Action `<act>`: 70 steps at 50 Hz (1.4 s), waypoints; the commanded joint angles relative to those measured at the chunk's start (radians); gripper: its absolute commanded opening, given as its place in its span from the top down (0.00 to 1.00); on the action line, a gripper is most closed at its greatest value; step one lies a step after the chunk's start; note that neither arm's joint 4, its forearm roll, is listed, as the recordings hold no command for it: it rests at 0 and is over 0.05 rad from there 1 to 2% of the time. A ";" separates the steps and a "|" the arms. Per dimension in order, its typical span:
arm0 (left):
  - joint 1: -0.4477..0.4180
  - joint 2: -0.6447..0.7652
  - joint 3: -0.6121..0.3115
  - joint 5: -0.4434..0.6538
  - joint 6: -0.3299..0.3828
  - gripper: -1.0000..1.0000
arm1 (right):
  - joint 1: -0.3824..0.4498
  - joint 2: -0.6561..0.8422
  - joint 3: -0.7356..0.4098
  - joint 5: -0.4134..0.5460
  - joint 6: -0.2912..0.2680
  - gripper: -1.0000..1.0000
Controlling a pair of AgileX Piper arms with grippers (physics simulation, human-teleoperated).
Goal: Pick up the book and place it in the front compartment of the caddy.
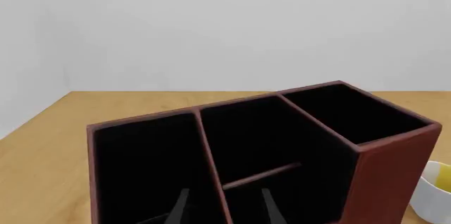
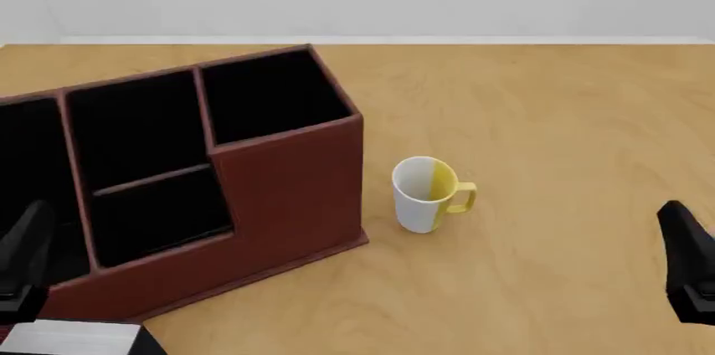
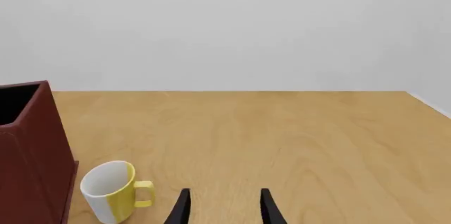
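Both grippers are seen with fingers apart, left gripper (image 1: 224, 207) over the caddy (image 2: 285, 196), book (image 2: 69, 340) lying just beside it

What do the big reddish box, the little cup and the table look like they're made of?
The caddy looks like reddish-brown leather or imitation leather: matte, faintly mottled walls, black inside. The mug reads as glazed ceramic, smooth, half white and half yellow, though plastic can't be ruled out. The table looks like pale wood or veneer with visible grain and a satin finish. All are rendered, so these are only impressions.
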 commanded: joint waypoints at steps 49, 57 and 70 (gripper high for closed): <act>0.000 0.005 -0.003 -0.001 0.000 0.00 | 0.599 0.697 -0.552 -0.076 -0.028 0.00; 0.000 0.005 -0.003 -0.001 0.000 0.00 | 0.749 0.813 -0.700 0.032 -0.096 0.00; 0.000 0.005 -0.003 -0.001 0.000 0.00 | 0.939 0.923 -0.875 0.323 -0.159 0.00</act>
